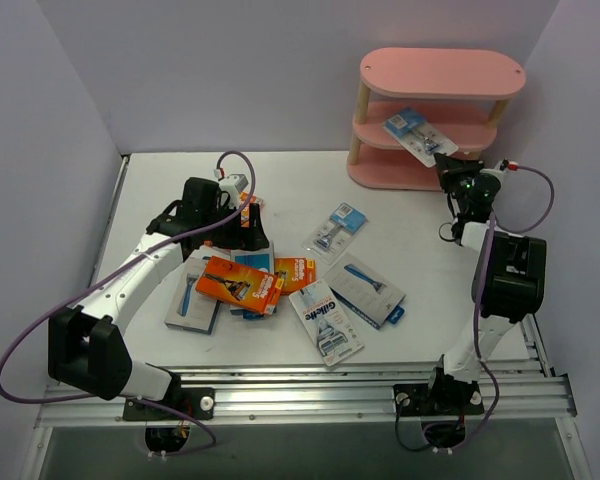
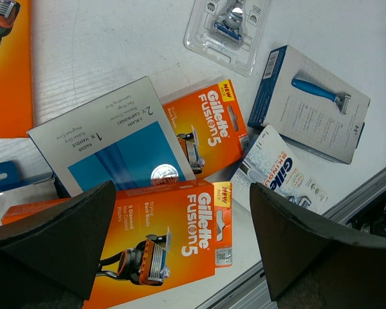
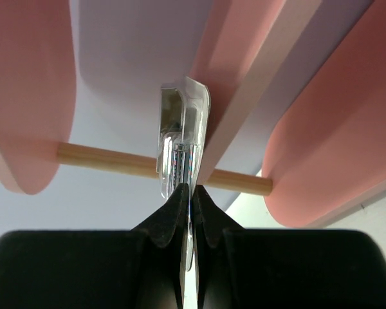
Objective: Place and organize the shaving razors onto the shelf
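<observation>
The pink three-tier shelf (image 1: pixel 442 72) stands at the back right. My right gripper (image 1: pixel 446 163) is shut on a clear blister razor card (image 1: pixel 412 130) and holds it tilted at the shelf's middle tier. In the right wrist view the card (image 3: pixel 181 129) is edge-on between the shut fingers of the right gripper (image 3: pixel 191 193), beside a pink board (image 3: pixel 26 84). My left gripper (image 1: pixel 248 222) is open and empty above the pile of packs. In the left wrist view the left gripper (image 2: pixel 181 193) is over an orange Fusion5 box (image 2: pixel 161 244).
On the table lie orange boxes (image 1: pixel 240 283) (image 1: pixel 295 272), a blister card (image 1: pixel 338 230), a blue-grey box (image 1: pixel 365 290), a white Gillette pack (image 1: pixel 325 320) and another box (image 1: pixel 195 300) at the left. A metal rail (image 1: pixel 310 385) runs along the near edge.
</observation>
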Robot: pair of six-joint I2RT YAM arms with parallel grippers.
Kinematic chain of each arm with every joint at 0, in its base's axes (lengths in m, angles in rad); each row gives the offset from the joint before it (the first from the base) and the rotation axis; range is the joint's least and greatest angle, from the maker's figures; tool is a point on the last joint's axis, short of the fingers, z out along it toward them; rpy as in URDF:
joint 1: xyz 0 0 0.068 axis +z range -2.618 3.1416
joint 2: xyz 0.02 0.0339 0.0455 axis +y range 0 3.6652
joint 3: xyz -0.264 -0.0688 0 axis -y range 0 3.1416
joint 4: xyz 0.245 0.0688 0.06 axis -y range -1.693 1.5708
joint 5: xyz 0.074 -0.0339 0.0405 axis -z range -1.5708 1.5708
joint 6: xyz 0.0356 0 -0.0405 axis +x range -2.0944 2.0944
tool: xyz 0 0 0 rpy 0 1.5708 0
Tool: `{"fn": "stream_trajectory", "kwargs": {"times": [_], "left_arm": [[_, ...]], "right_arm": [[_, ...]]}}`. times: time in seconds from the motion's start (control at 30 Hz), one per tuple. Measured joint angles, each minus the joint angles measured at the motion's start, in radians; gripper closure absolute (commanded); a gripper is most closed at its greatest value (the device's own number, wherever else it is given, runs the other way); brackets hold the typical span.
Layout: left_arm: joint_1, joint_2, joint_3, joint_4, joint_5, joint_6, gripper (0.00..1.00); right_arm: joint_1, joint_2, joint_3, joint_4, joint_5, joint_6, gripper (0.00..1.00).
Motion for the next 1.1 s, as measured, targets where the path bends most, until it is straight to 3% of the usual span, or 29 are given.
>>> {"fn": "stream_trajectory", "kwargs": {"times": [1.1], "left_arm": [[0.0, 0.007, 0.0, 0.0, 0.009, 0.0, 0.06]], "right_arm": [[-0.045, -0.011, -0.031, 0.113, 0.359, 0.074, 1.0]]}}
